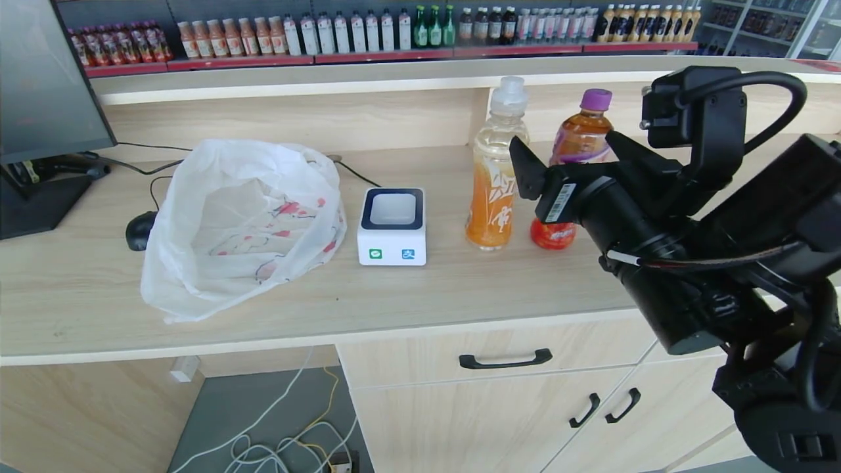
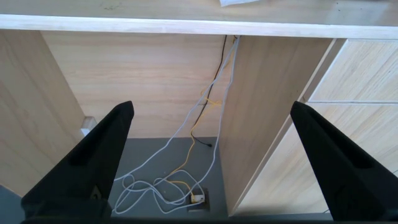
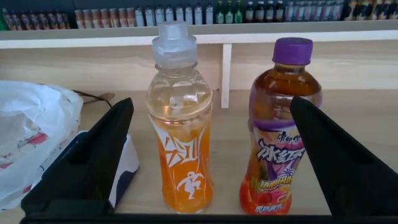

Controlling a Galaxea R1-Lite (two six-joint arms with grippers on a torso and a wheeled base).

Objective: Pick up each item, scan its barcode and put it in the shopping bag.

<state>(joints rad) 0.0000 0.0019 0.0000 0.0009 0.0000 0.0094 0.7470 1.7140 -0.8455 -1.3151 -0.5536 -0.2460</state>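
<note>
"Orange bottle (image 1: 493, 190) first: how does it look?"

"Clear plastic with a clear sports cap and an orange label bearing a white running figure. It stands upright on the counter (image 1: 460, 289). Just beside it, with a small gap, stands the purple-capped bottle (image 1: 581, 135), amber drink above and red at the base, also upright."

"And the end effectors?"

"The right end effector (image 1: 565, 141) hangs in front of both bottles with its fingers spread wide and gripping nothing. From the head view, it and its arm cover part of the purple-capped bottle. The left end effector (image 2: 211, 106) is spread too, below the counter edge, facing cables (image 2: 168, 180) on the floor."

"What else is around?"

"A white scanner (image 1: 392, 226) sits between the bottles and the shopping bag (image 1: 243, 223), which is white with red print and slumped open. A mouse (image 1: 139, 230) lies beside the bag and a monitor (image 1: 46, 72) stands at the left. A shelf (image 1: 394, 29) of drinks runs behind."
</note>
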